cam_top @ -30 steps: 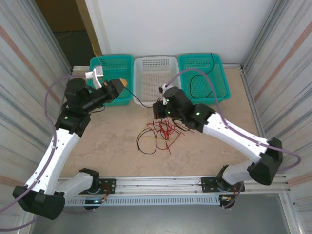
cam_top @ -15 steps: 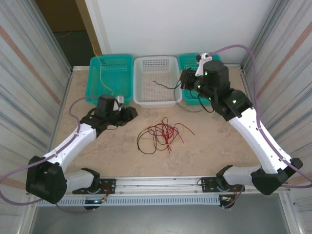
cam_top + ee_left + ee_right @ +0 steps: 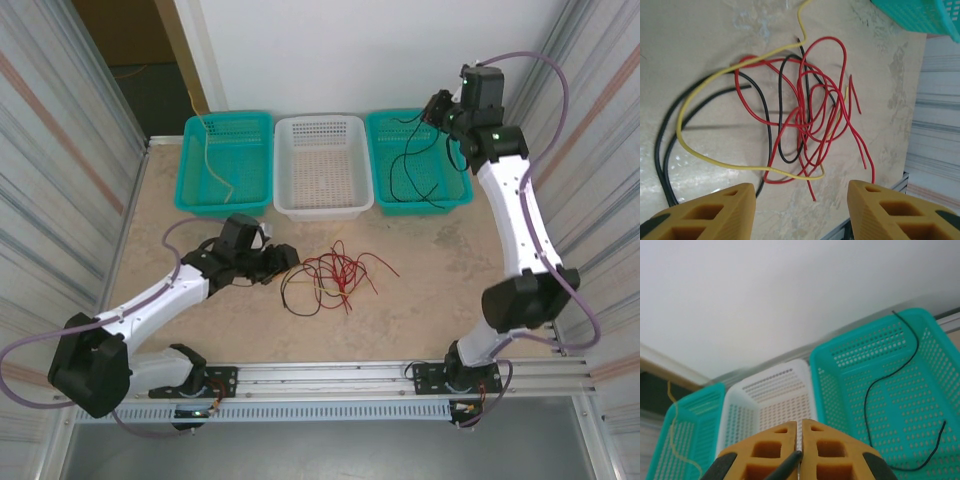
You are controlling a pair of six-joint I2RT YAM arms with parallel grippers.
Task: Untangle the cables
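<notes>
Nearest the front edge of the table, the left gripper had swung back from the far-left corner and come down low just left of the tangle. Its jaws had parted on the way; from the wrist its two fingers stood well apart with nothing between them but bare table, the knot lying just ahead.

The tangle sat near the middle of the table, thinner than a second before. What remained was mostly red cables looped through one another, with one black cable and one yellow cable curving round the outside.

Along the far edge stood three baskets. The left green basket held a pale cable on its own. The white basket sat between the two green ones.

Furthest off, the right gripper had left the tangle, crossed the white basket and risen high above the right green basket. Its jaws were pressed together on a black strand, which looked to trail down into that basket.

So one more cable had probably come free of the knot and only needed letting go, while the left gripper seemed placed to pick the next one.
</notes>
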